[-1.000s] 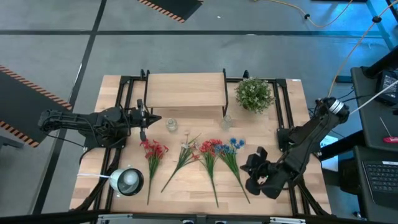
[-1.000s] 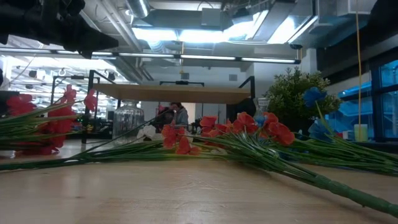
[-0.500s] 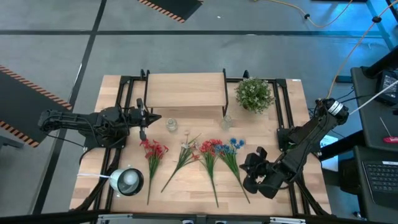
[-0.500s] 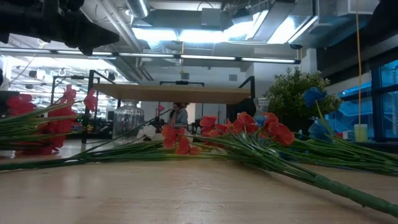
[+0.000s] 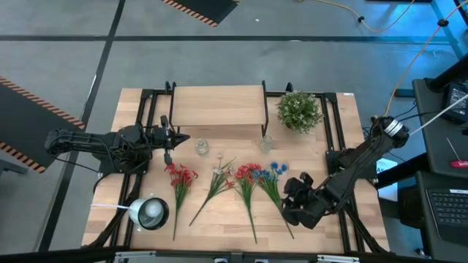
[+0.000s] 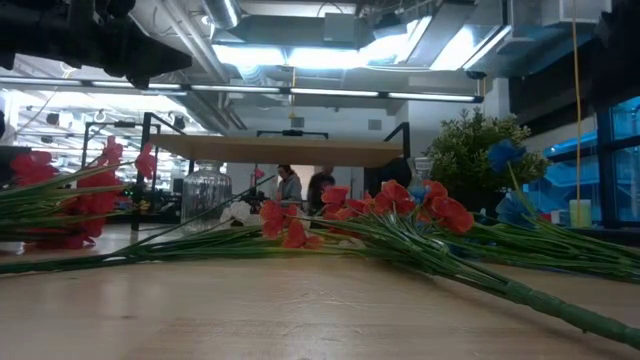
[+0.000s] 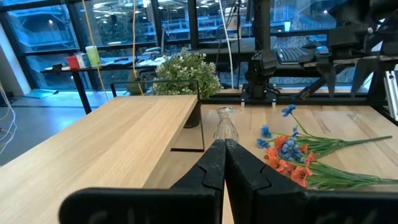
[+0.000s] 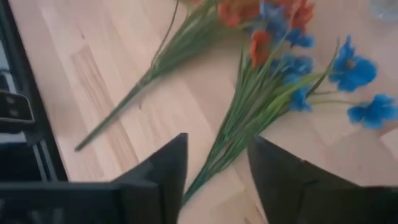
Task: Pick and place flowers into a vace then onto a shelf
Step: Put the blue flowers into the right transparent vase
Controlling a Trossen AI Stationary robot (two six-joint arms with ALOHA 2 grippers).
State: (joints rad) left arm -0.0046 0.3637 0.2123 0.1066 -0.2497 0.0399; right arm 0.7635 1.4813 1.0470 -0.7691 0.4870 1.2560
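Several flowers lie flat on the table: a red sprig (image 5: 179,177), a cream one (image 5: 218,177), a second red one (image 5: 246,177) and a blue one (image 5: 273,175). Two small glass vases (image 5: 202,147) (image 5: 266,142) stand in front of the shelf (image 5: 218,106). My right gripper (image 5: 289,204) is open well above the blue sprig's lower stem (image 8: 211,163), with a finger (image 8: 163,169) on either side and touching nothing. My left gripper (image 5: 175,139) is shut at the table's left, pointing toward the vases (image 7: 225,127).
A bushy green potted plant (image 5: 298,111) stands at the far right beside the shelf. A round silver object (image 5: 150,212) sits at the near left corner. Black frame rails (image 5: 333,139) run along both table sides. People show in the room beyond (image 6: 290,185).
My right gripper has come down a little, closer over the blue sprig's stem. The flowers have stayed where they were.
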